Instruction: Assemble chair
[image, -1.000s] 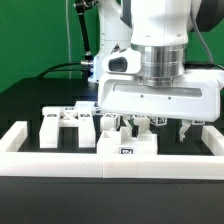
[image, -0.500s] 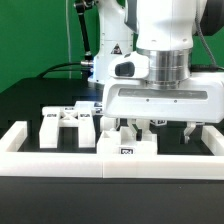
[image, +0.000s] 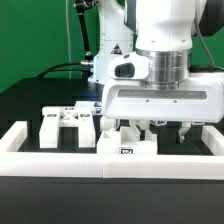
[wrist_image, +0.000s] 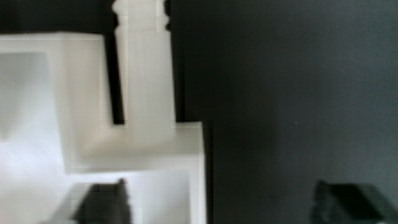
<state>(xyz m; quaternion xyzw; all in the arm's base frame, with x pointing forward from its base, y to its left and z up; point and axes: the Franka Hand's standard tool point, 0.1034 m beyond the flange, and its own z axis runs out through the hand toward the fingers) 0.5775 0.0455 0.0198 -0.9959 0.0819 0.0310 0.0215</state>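
In the exterior view my gripper (image: 160, 128) hangs low over the table, just behind a white chair block (image: 128, 146) with a tag on its front. Another white chair part (image: 62, 122) with tags stands to the exterior view's left. In the wrist view a white slab with a narrow bar (wrist_image: 139, 60) rising from it fills one side. One dark fingertip (wrist_image: 102, 204) lies over the slab's corner and the other sits over the black table. My gripper (wrist_image: 222, 205) is open, and the slab's edge lies between the jaws without touching the far finger.
A long white border rail (image: 30, 140) runs along the front and both sides of the black table (image: 25, 100). The arm's wide white hand body (image: 165, 98) hides the parts directly behind it. A green backdrop stands behind.
The arm has shifted slightly toward the exterior view's right and settled lower over the parts. The fingers look a little closer together than before.
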